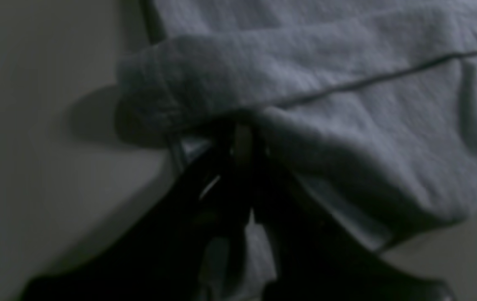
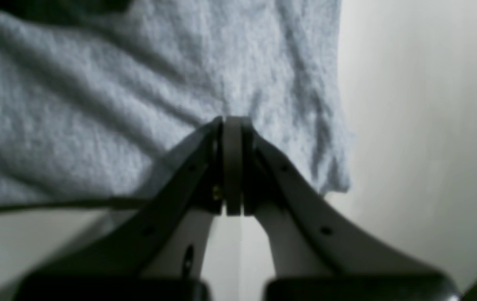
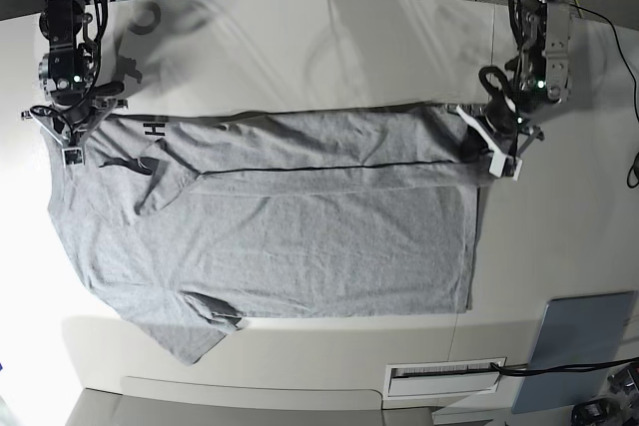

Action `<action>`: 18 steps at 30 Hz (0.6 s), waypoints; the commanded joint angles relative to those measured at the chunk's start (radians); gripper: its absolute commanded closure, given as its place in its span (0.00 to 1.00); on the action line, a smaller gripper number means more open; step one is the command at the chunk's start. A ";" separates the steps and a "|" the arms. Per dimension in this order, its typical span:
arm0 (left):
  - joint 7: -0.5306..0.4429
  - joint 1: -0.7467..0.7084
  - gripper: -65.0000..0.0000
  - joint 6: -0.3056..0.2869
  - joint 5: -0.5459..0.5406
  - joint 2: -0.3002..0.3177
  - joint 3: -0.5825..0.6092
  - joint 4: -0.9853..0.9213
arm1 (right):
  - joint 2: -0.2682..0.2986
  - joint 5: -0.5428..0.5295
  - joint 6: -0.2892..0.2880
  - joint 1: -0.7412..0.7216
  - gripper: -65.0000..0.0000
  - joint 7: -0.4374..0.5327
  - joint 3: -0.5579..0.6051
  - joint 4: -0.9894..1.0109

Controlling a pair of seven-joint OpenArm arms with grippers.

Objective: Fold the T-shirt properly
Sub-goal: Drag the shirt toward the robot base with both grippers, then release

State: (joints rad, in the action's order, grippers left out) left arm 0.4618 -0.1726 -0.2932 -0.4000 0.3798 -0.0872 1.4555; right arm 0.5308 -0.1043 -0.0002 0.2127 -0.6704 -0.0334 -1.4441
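At the left of the base view, the right gripper (image 3: 70, 139) has its fingers (image 2: 232, 138) pinched tight on one far corner of the T-shirt (image 3: 290, 236). The grey shirt lies spread across the table (image 3: 300, 47), its far edge folded over. At the right, the left gripper (image 3: 491, 152) is clamped on the other far corner.

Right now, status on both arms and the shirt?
Left end effector shut on T-shirt edge. Right end effector shut on opposite edge. Top part folded over. Nothing in the way.
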 commanded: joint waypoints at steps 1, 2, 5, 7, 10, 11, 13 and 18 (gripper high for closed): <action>0.117 -0.041 1.00 -0.004 0.060 0.006 0.005 -0.004 | 0.018 0.005 -0.003 0.023 1.00 -0.035 -0.008 -0.002; 0.114 -0.060 1.00 -0.004 0.080 0.007 0.005 0.005 | 0.018 0.020 -0.002 0.039 1.00 -0.032 -0.008 -0.005; 0.098 -0.120 1.00 -0.004 0.110 0.020 0.005 0.032 | 0.019 0.061 0.023 0.101 1.00 -0.030 -0.008 -0.032; 0.098 -0.158 1.00 -0.004 0.112 0.033 0.005 0.048 | 0.029 0.076 0.047 0.151 1.00 -0.028 -0.010 -0.062; 0.098 -0.214 1.00 -0.004 0.108 0.054 0.005 0.068 | 0.058 0.076 0.074 0.231 1.00 -0.024 -0.017 -0.111; 0.098 -0.233 1.00 -0.004 0.109 0.060 0.005 0.075 | 0.067 0.075 0.076 0.260 1.00 -0.024 -0.025 -0.127; 0.098 -0.279 1.00 -0.004 0.109 0.076 0.005 0.089 | 0.071 0.076 0.079 0.319 1.00 -0.024 -0.051 -0.162; 0.094 -0.392 1.00 -0.005 0.108 0.091 0.005 0.127 | 0.070 0.076 0.079 0.467 1.00 -0.016 -0.128 -0.242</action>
State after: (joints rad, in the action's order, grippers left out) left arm 0.3061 -0.5156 -0.3084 -0.3866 0.4683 -0.0959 1.6176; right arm 0.5819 -0.0341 0.0673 0.6758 -0.6838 -0.1490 -1.6741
